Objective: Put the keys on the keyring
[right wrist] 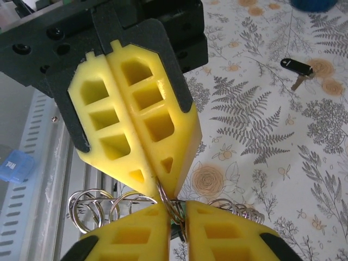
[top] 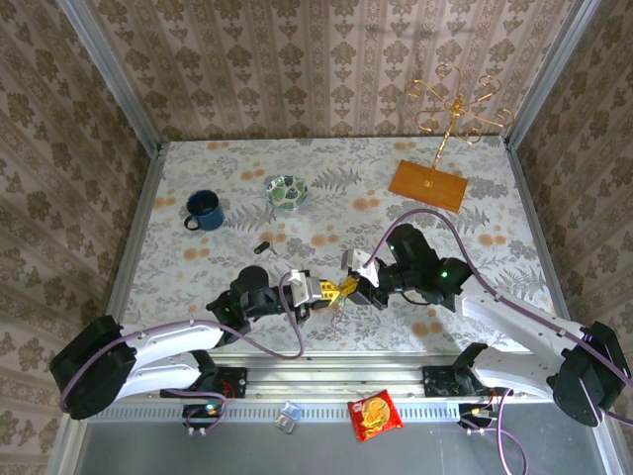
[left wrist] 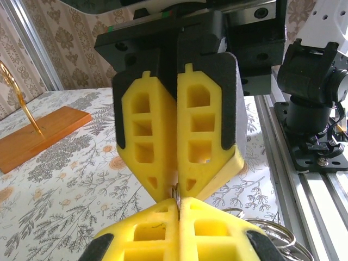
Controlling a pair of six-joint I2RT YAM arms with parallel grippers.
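Observation:
My two grippers meet tip to tip near the table's front edge. The left gripper (top: 331, 291) (left wrist: 179, 206) is shut on a small split ring of the grey metal keyring (right wrist: 95, 206) (left wrist: 274, 229), whose loops of wire spread out under the fingers. The right gripper (top: 354, 287) (right wrist: 177, 211) is closed from the opposite side on the green-headed key (right wrist: 174, 231), with only a sliver of green showing between its yellow pads. The dark key (top: 263, 246) (right wrist: 296, 66) lies loose on the table, behind the left gripper.
A blue mug (top: 204, 210) and a green-patterned bowl (top: 286, 191) stand at the back left. A gold wire stand (top: 457, 104) on a wooden base (top: 428, 184) stands at the back right. The aluminium rail (left wrist: 304, 179) runs close along the front edge.

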